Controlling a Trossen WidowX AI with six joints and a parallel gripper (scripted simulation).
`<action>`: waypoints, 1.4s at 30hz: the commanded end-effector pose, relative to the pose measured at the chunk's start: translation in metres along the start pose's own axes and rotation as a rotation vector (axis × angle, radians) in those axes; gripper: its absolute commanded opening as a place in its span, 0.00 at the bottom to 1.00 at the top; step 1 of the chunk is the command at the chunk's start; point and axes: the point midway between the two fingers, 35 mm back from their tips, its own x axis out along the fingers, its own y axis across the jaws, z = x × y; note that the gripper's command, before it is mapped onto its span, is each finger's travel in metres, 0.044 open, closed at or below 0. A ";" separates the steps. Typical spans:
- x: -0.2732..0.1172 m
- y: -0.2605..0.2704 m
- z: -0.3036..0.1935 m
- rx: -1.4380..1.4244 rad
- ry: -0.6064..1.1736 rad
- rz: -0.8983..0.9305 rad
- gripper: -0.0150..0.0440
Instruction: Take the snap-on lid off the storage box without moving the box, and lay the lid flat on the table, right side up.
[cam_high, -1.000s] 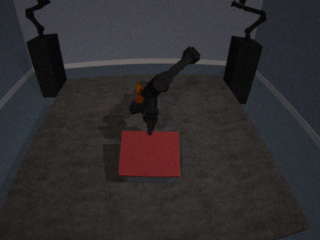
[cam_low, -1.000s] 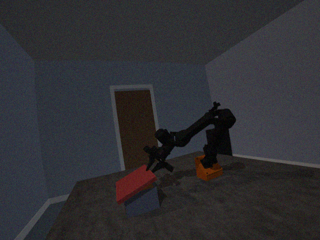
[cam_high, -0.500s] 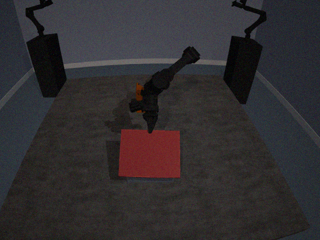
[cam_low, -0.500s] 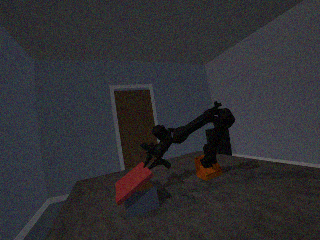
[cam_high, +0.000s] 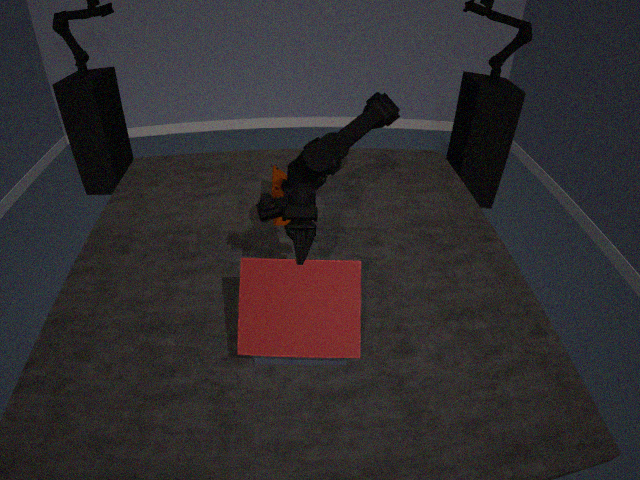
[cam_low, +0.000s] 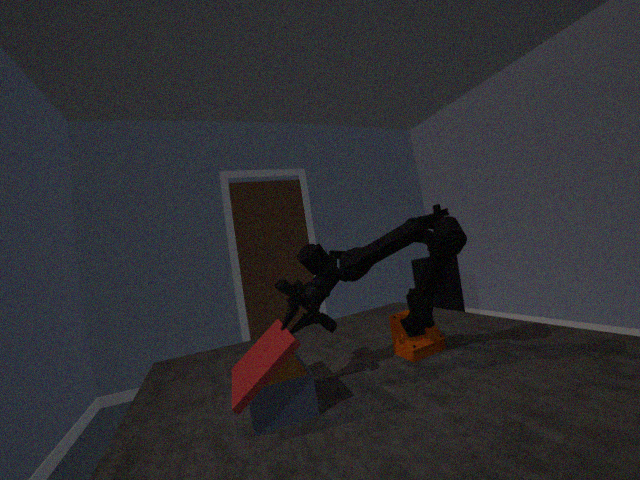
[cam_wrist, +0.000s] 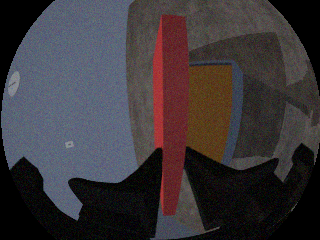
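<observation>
The fingers (cam_high: 300, 262) (cam_low: 285, 329) grip the edge of the lid (cam_high: 299, 310) (cam_low: 263, 361) (cam_wrist: 175, 90), which tilts steeply over the box (cam_high: 299, 361) (cam_low: 284, 403) (cam_wrist: 236, 105). It looks stiff and light; that edge's middle suits the hold, though the lid could pivot.

The top view looks steeply down from above the counter (cam_high: 413, 403) (cam_low: 465, 428), facing the arm's side. The exterior view sits lower and farther off, facing a door (cam_low: 268, 248) left of centre. Both share the whole arm (cam_high: 320, 152) (cam_low: 392, 245). The wrist view looks closely past the hand's (cam_high: 300, 262) (cam_low: 286, 329) (cam_wrist: 174, 149) fingers.
</observation>
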 end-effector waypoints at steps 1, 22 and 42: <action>-0.001 0.011 0.000 -0.008 -0.002 0.011 0.25; -0.012 0.038 0.000 -0.009 -0.003 0.011 0.25; -0.029 0.057 0.000 -0.009 -0.004 0.011 0.25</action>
